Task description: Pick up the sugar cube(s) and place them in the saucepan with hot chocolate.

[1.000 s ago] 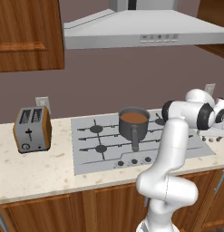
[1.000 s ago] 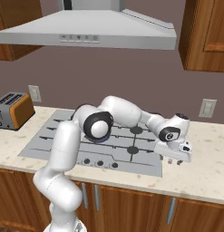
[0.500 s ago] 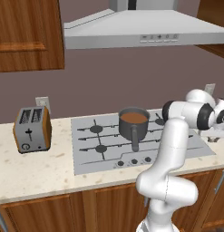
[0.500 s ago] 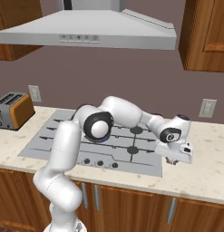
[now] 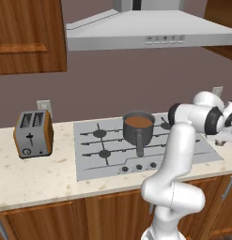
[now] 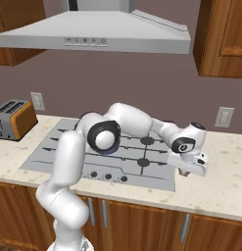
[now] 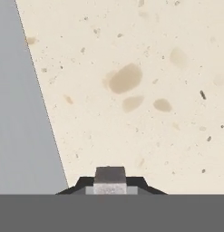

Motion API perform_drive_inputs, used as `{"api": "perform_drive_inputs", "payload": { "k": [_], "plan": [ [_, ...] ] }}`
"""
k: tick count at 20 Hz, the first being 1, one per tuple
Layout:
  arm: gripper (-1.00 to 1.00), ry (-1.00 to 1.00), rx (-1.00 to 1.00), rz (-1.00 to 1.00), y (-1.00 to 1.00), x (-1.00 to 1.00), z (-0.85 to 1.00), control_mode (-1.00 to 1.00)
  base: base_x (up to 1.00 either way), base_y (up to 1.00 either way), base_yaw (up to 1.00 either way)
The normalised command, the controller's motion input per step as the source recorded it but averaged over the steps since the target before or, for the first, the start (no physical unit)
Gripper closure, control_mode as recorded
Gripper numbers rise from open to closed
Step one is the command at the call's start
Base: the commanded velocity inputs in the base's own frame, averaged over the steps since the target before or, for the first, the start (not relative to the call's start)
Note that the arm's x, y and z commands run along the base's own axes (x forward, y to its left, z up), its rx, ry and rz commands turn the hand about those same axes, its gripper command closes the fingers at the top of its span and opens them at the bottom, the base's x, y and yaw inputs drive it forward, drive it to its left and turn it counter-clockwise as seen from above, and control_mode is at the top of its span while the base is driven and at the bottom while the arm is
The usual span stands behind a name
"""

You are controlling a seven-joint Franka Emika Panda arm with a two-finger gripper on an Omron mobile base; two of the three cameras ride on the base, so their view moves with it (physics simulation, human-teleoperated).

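Left base view showed you, from left to right, a toaster [image 5: 34,133], then the saucepan [image 5: 138,128] of hot chocolate [image 5: 138,122] on the stovetop [image 5: 136,149], then the arm reaching right, its hand cut off at the frame edge. In the hand view, the gripper [image 7: 109,181] sat closed over speckled counter [image 7: 145,90]; a small pale block [image 7: 109,174] showed between the fingertips, too unclear to call a sugar cube.

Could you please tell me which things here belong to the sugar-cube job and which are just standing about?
Job:
sugar cube, between the closed fingers
saucepan
hot chocolate in it

Standing about:
toaster
range hood
wall outlet
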Motion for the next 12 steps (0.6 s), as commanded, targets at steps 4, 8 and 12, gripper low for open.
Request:
{"api": "perform_drive_inputs", "payload": {
  "k": [4, 8, 12],
  "plan": [
    [1.00, -0.29, -0.04, 0.01, 0.59, -0.02, 0.49, -1.00, 0.00, 0.00, 0.00],
    [1.00, -0.23, -0.01, 0.00, 0.63, -0.03, 0.60, -1.00, 0.00, 0.00, 0.00],
    [1.00, -0.20, 0.00, 0.00, 0.76, -0.29, 0.65, -1.00, 0.00, 0.00, 0.00]
  ]
}}
